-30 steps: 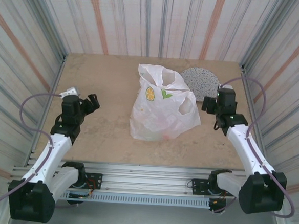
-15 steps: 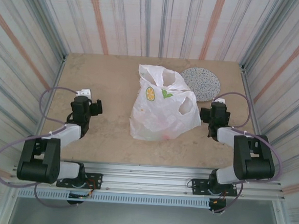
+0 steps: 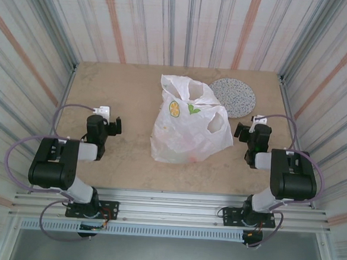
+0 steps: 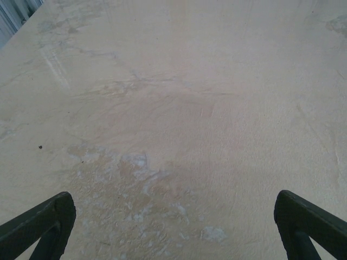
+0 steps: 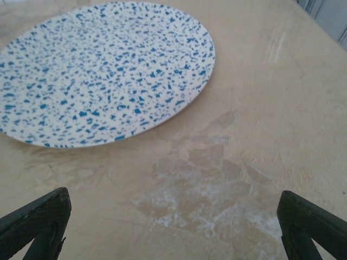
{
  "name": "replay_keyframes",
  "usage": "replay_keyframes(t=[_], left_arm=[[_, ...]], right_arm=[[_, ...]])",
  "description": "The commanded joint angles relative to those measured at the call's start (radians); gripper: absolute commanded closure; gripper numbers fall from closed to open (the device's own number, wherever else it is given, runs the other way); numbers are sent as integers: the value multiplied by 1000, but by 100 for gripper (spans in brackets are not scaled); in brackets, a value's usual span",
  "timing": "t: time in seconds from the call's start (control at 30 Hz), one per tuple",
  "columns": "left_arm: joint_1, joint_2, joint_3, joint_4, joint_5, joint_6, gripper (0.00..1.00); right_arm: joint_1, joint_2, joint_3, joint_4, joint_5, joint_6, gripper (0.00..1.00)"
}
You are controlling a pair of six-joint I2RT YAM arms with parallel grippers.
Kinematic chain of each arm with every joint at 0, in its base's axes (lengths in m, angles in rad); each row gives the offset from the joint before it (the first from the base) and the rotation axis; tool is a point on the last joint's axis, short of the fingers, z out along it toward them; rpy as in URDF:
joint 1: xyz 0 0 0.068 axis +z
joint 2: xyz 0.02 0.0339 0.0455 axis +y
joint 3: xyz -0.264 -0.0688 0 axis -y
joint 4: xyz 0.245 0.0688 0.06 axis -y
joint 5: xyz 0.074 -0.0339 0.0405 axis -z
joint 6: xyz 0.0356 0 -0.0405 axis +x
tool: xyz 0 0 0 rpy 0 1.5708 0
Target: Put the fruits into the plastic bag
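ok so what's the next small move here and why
Probably just park both arms at rest. No fruit lies on the plate or the table, and faint orange-pink tints low in the plastic bag suggest the fruits are inside. The left hand and right hand are open and empty.

- One plastic bag (image 3: 185, 128).
- One speckled plate (image 3: 235, 97).
- Two tools: left tool (image 3: 112, 126) and right tool (image 3: 241, 130).
- One worktop (image 3: 128, 91).
- Some fruits (image 3: 187, 157), only faint tints through the bag, too blurred to count.
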Motion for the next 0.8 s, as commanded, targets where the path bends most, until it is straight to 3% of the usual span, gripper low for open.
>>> replay_keyframes(t=[0.0, 0.77], left_arm=[[5, -18, 3, 30, 12, 22, 1], [2, -16, 2, 39, 39, 37, 1]], right_arm=[[2, 1, -1, 44, -21, 17, 1], [4, -1, 1, 38, -21, 17, 1]])
